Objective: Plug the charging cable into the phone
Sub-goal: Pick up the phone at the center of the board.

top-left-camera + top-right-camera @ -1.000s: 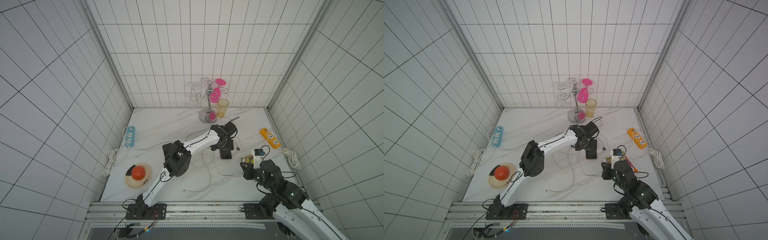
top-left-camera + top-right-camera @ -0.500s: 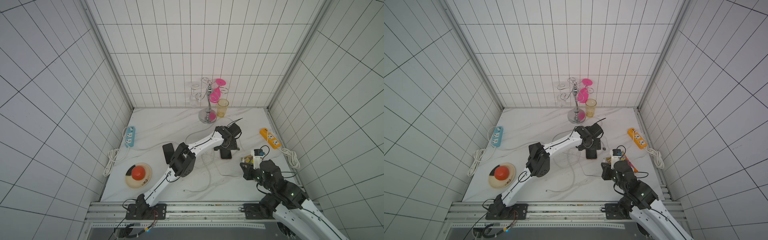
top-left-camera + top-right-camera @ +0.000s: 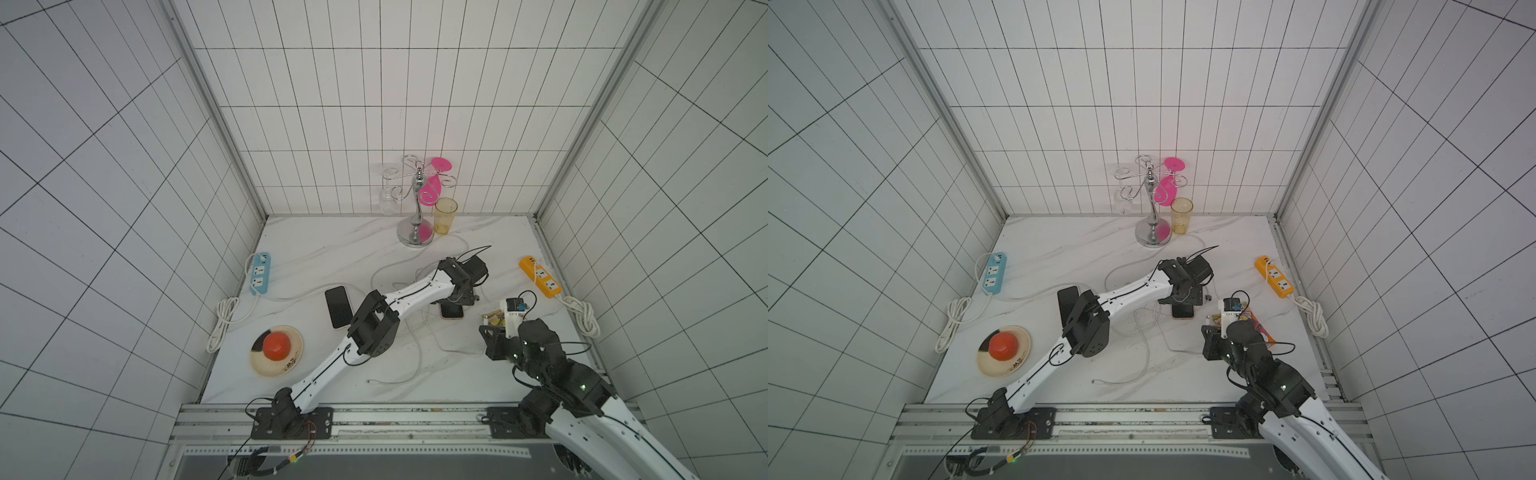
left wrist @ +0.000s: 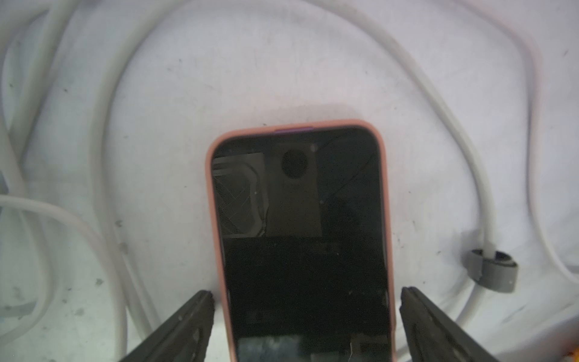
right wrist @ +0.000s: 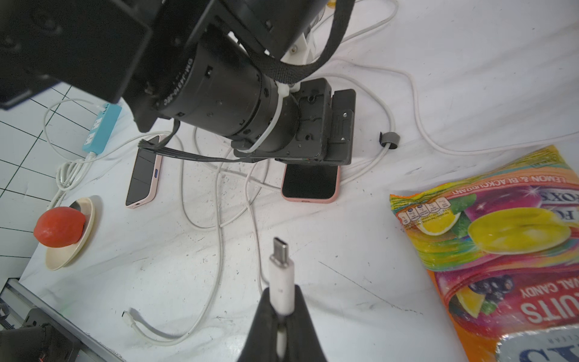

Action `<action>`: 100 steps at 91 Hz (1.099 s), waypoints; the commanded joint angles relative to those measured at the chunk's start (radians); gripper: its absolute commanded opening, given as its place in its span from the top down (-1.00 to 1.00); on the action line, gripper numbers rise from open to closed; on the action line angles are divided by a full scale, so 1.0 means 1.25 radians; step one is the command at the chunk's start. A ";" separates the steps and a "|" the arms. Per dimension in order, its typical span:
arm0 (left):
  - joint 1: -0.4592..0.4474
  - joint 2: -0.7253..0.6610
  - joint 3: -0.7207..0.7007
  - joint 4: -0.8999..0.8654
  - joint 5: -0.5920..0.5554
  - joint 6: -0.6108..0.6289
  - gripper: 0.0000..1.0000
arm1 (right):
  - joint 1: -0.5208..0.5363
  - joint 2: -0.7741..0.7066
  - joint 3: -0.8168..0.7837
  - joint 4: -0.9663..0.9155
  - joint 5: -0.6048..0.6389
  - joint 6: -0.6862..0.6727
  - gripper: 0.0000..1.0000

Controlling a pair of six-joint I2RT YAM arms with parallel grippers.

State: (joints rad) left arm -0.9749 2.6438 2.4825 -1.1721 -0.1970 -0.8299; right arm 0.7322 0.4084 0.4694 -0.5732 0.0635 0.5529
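Scene: A white marble table (image 3: 316, 257) inside tiled walls is seen from above, with two robot arms reaching in from the front rail.
Phone: A phone (image 4: 297, 219) in a pink case lies flat, screen up, near the middle of the table, ringed by loose white cable. Its charging port (image 5: 308, 200) is seen on the short edge that faces the right arm.
Left gripper (image 4: 306, 296): The jaws are spread wide and set down on either side of the phone's far end, just beside its long edges. A thin strip of table shows at one side, so contact cannot be confirmed.
Likely reason: The phone appears to be bracketed so that it cannot slide when the plug is pushed in.
Plug (image 5: 280, 260): The white plug of the charging cable is pinched by its body in the right gripper (image 5: 282, 296), with the metal tip left free and aimed at the port. It is apart from the phone, with bare table between them.
Left arm (image 3: 415, 291): It is stretched diagonally across the table, the wrist bent down over the phone.
Right arm (image 3: 540, 349): It is folded low near the front right corner, beside a candy bag (image 5: 501, 225).
Second phone (image 3: 338, 306): It lies apart, untouched.
Task state: The plug is judged not yet inserted.
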 commanded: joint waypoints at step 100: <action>0.103 -0.044 -0.189 -0.113 0.041 -0.042 -0.74 | -0.006 0.014 0.004 0.047 -0.029 -0.008 1.00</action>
State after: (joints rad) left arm -0.8585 2.5042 2.2440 -1.2774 -0.1528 -0.8543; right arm 0.7322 0.4301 0.4690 -0.5213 0.0334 0.5537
